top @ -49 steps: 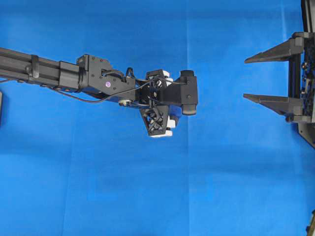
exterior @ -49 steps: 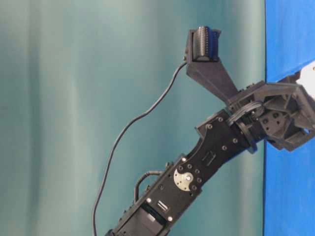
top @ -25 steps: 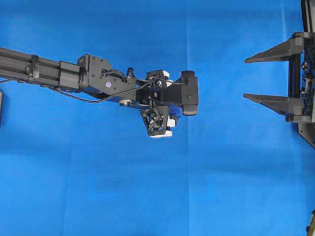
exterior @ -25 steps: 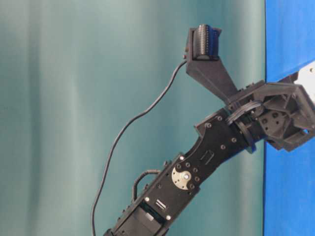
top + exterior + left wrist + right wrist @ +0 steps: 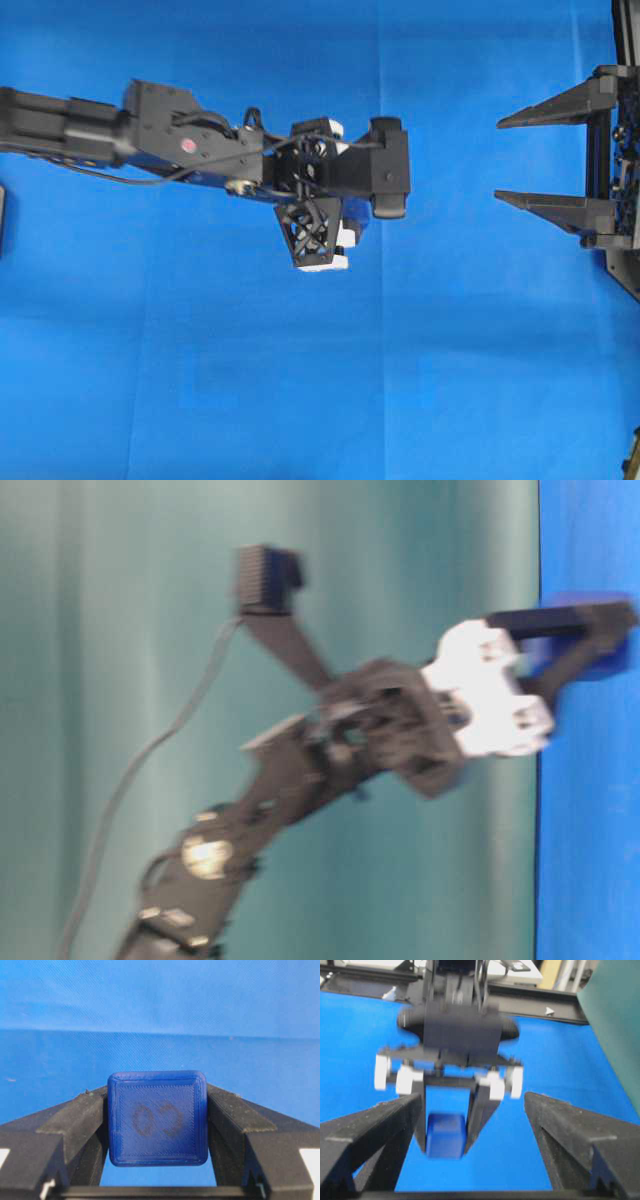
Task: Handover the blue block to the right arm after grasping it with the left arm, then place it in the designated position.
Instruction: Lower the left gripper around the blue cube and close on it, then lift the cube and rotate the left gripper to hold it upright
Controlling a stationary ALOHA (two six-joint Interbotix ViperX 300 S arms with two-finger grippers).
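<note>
Grasp done: left claw [image 5: 157, 1160] clamped on the blue block [image 5: 157, 1118], held above the counter [image 5: 200, 380]; right claw [image 5: 520, 160] gaping empty, well apart; handover and placement remain.

Robotics lab/test bench: two black robot arms over a blue cloth [image 5: 200, 400] on the table, teal backdrop curtain [image 5: 120, 630], loose cabling, desks & clutter [image 5: 520, 967] behind.
</note>
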